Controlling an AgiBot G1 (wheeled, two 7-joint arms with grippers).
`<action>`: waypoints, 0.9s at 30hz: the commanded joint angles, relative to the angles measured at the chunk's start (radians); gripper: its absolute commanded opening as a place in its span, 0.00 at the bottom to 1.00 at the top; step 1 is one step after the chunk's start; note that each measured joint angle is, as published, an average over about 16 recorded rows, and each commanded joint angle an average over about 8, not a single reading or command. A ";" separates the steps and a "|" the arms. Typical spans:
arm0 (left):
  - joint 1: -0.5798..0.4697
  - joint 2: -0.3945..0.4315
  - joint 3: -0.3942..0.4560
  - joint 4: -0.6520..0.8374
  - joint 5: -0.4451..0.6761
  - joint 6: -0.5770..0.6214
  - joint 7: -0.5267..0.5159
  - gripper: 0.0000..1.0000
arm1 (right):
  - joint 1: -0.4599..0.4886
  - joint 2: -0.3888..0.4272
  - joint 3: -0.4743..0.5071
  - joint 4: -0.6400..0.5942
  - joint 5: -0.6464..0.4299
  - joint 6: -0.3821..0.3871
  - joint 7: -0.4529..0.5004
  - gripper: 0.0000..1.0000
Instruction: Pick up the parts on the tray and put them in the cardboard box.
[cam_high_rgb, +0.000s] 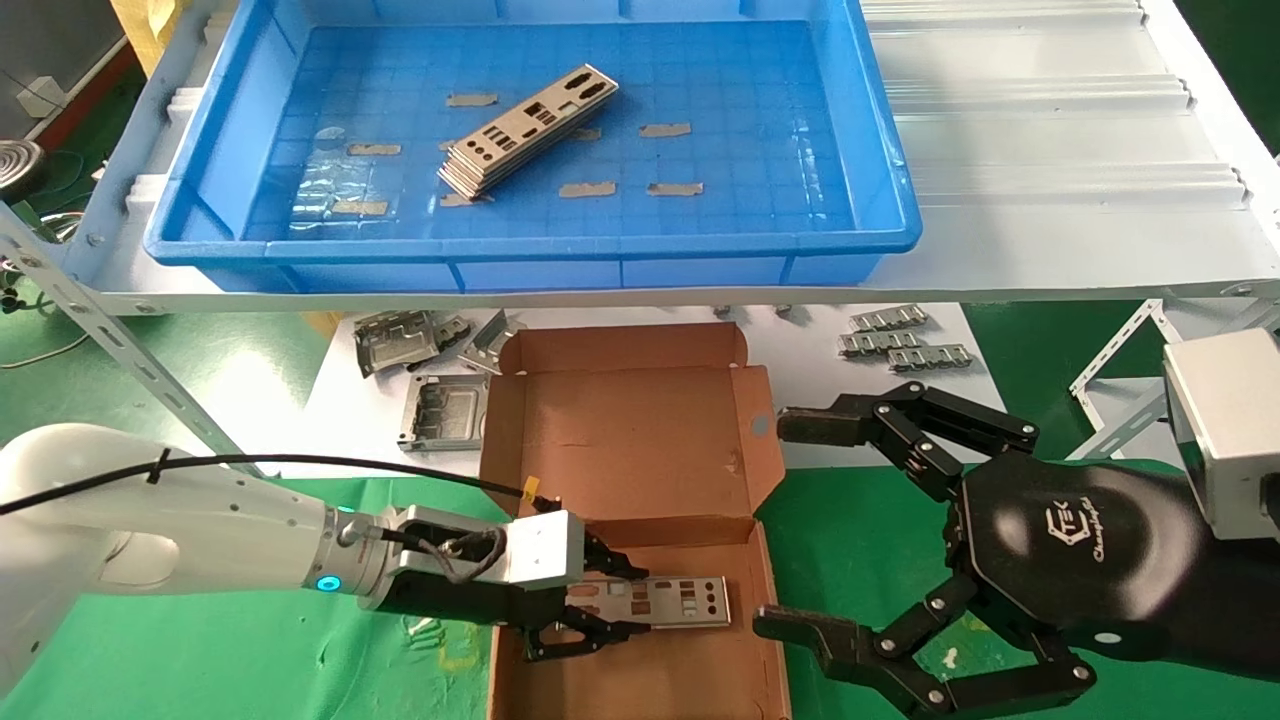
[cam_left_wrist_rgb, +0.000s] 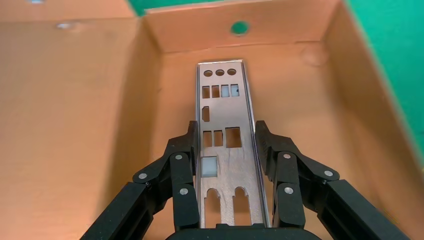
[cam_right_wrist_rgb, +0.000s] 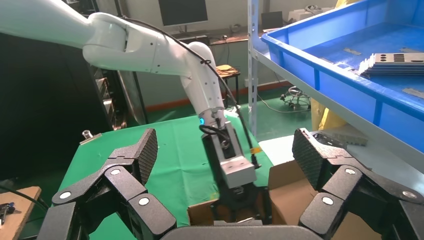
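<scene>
Left gripper (cam_high_rgb: 585, 618) reaches into the cardboard box (cam_high_rgb: 640, 450), jaws closed on one part (cam_high_rgb: 680, 600). Right gripper (cam_high_rgb: 790, 525) hangs beside the box, jaws spread wide, empty. Remaining parts (cam_high_rgb: 525, 130) lie stacked on the tray (cam_high_rgb: 540, 245).

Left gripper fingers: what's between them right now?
One silver plate lies between the left gripper's fingers, over the cardboard box floor; left wrist view shows it.
</scene>
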 joint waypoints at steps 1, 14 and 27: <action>-0.004 0.010 0.001 0.023 0.002 -0.003 0.011 1.00 | 0.000 0.000 0.000 0.000 0.000 0.000 0.000 1.00; -0.019 0.041 -0.008 0.110 -0.019 0.020 -0.023 1.00 | 0.000 0.000 0.000 0.000 0.000 0.000 0.000 1.00; -0.021 -0.014 -0.075 0.167 -0.154 0.247 -0.081 1.00 | 0.000 0.000 0.000 0.000 0.000 0.000 0.000 1.00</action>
